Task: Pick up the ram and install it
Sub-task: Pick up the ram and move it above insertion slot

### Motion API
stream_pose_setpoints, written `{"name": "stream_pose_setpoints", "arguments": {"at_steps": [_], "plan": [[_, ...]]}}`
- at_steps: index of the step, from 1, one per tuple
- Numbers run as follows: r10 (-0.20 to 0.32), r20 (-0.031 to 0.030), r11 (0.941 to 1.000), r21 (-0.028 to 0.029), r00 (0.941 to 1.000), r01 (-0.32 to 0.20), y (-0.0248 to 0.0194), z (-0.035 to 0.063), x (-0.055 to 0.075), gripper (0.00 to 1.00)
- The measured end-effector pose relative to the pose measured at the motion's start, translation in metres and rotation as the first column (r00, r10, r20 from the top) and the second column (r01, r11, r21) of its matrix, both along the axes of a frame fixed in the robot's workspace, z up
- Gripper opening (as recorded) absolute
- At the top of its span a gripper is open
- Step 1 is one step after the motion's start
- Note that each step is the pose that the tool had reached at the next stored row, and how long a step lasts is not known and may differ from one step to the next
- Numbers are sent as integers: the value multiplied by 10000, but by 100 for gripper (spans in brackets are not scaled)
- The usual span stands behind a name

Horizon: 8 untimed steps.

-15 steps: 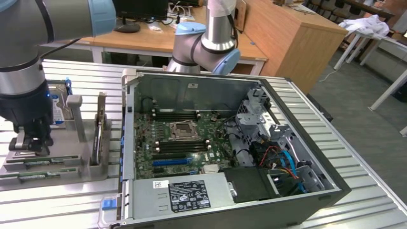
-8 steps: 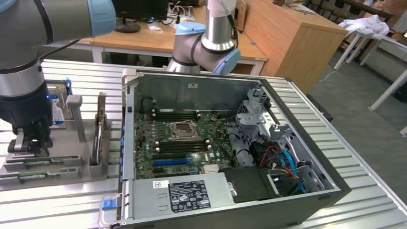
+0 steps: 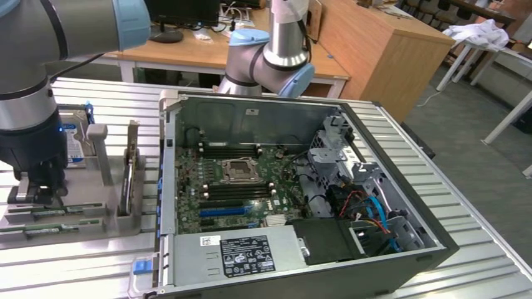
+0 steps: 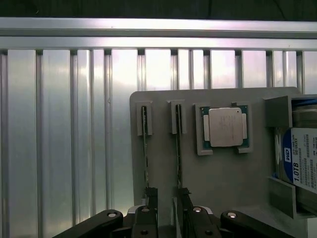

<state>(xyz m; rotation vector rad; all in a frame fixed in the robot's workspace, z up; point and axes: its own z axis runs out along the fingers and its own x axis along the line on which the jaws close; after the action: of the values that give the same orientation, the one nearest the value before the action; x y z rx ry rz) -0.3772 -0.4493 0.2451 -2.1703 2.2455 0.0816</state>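
Two ram sticks stand on edge in slots of a grey holder plate (image 4: pixel 223 183), one (image 4: pixel 145 148) beside the other (image 4: pixel 179 153). In the exterior view they lie at the far left as thin green strips (image 3: pixel 52 212). My gripper (image 4: pixel 167 201) hangs low over the near ends of the sticks, open, its two black fingers (image 4: pixel 151 198) apart. One finger stands between the two sticks and the other sits right by the second stick. I cannot tell whether they touch. In the exterior view the gripper (image 3: pixel 37 190) is over the holder, well to the left of the open computer case (image 3: pixel 432 249).
A processor chip (image 4: pixel 225 127) and a hard drive (image 4: pixel 303 158) also sit in the holder. Inside the case, the motherboard has black memory slots (image 3: pixel 237 149) around the CPU socket (image 3: pixel 237 168) and a blue slot (image 3: pixel 223 212). Ribbed metal tabletop (image 3: pixel 482 274) all around.
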Motion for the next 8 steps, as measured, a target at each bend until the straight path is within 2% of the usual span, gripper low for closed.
{"name": "stream_pose_setpoints", "arguments": {"at_steps": [3,8], "plan": [[1,0,10000,0,10000,-1,-16,0,1,30],[0,0,10000,0,10000,0,-68,0,0,30]]}}
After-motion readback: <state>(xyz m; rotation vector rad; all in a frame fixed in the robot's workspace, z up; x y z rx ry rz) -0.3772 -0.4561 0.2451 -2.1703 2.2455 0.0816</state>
